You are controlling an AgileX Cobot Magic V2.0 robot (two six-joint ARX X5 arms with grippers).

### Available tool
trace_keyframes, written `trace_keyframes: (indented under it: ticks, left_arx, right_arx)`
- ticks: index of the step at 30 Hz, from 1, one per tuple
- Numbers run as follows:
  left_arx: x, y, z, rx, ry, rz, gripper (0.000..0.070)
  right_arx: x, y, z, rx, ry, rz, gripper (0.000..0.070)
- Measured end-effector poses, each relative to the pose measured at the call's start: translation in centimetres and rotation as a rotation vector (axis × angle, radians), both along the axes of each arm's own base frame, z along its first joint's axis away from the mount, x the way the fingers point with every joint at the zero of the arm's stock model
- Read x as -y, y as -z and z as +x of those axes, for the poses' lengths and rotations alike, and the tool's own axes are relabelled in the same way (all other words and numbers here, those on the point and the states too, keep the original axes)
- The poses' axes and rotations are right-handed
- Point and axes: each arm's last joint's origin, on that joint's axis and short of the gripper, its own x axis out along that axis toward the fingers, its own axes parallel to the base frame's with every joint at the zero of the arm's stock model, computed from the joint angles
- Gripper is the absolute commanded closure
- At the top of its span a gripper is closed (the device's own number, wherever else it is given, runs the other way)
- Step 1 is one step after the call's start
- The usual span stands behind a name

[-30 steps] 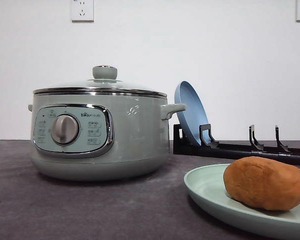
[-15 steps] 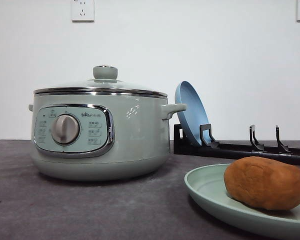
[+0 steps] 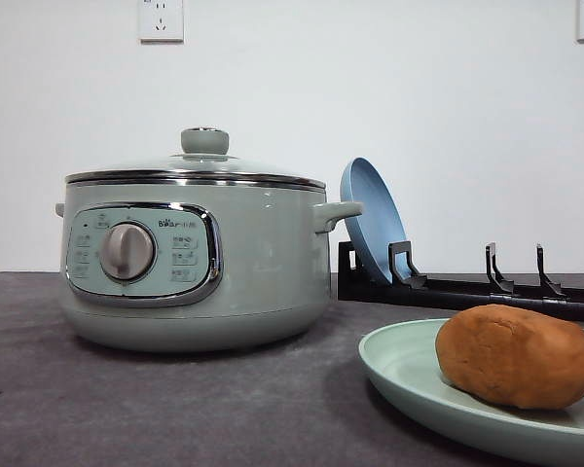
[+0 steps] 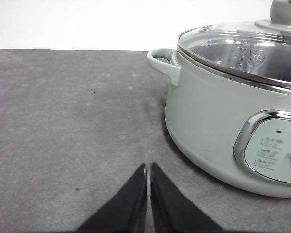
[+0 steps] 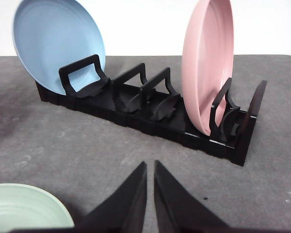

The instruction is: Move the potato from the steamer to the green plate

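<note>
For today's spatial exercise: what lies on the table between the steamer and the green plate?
Nothing: the front view shows only bare grey table between the steamer and the green plate.

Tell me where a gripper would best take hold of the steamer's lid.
By the green knob at the centre of the glass lid, coming straight down from above. It is probably the only raised, narrow part; the lid itself is a wide shallow dome seated in the steamer rim.
</note>
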Motion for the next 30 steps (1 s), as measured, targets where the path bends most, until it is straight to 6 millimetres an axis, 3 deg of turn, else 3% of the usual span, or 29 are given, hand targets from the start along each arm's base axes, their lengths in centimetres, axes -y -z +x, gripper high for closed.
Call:
trace_keyframes:
  ticks: [30]
  left_arx:
    - [0.00, 0.00, 0.00, 0.000, 0.000, 0.000, 0.0697]
  right_arx:
    - [0.00, 0.33, 0.01, -0.020, 0.000, -0.008, 0.0686]
